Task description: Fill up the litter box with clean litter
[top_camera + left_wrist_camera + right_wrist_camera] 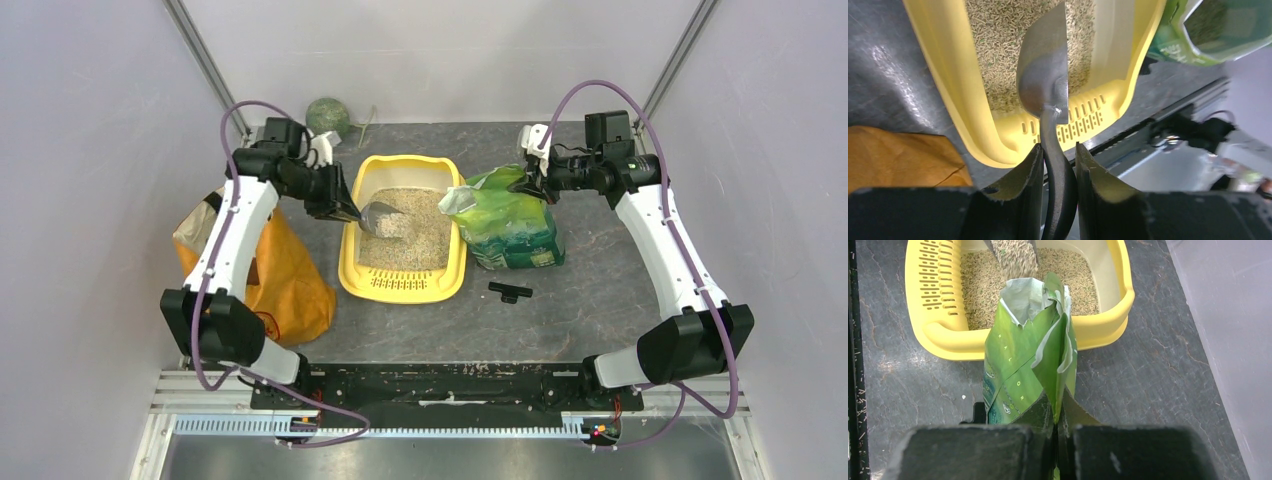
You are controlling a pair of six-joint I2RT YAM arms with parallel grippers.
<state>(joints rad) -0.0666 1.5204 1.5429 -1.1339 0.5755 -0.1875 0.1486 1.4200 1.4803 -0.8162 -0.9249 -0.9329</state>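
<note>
Left tool (1058, 150) clamps scoop (1044, 75) — inside litter box (955, 85) rim.

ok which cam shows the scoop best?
Left wrist: the scoop fills mid-frame, handle pinched by the left gripper. Top view shows it small over the litter box. Right wrist catches only its loaded end at the frame top.

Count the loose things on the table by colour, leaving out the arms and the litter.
Yellow: 1, the litter box
Green: 2, the litter bag and the ball
Orange: 1, the shopping bag
Grey: 1, the scoop
Black: 1, a small piece
Total: 6
</note>
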